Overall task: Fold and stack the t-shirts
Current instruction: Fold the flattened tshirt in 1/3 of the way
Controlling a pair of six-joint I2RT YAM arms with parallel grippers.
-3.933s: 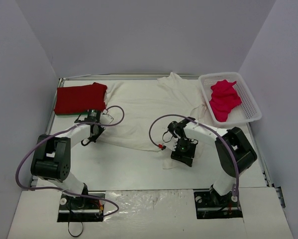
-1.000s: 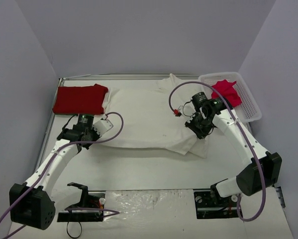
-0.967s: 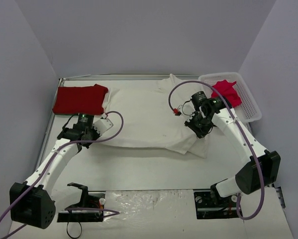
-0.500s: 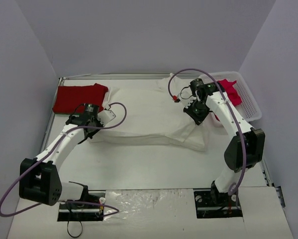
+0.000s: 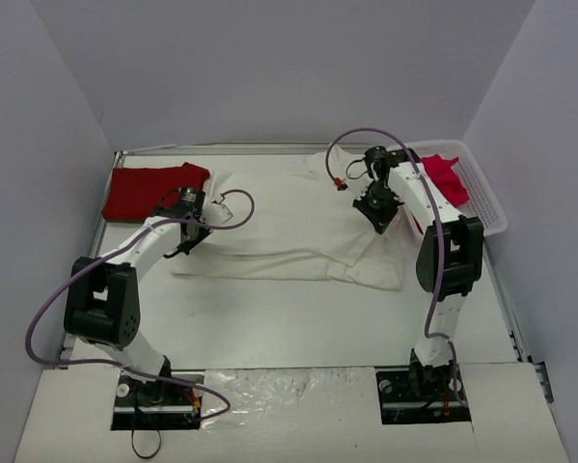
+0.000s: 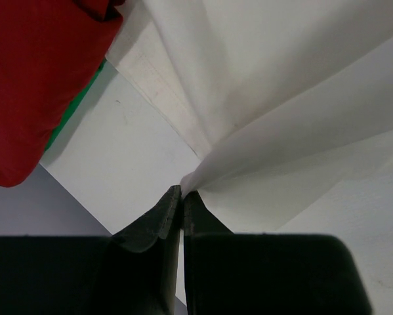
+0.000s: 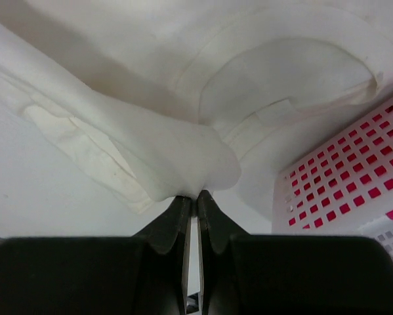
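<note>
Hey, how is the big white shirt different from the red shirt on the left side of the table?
The white shirt is cream; the red shirt is deep red. The white shirt covers far more of the table than the red shirt. The white shirt is pinched by the left gripper and the right gripper; the red shirt lies untouched as a neat rectangle. Both rest on the table.

A robot lab cell is indicated: a white worktop is enclosed by bare grey walls, arm bases bolted at 6 o'clock.
</note>
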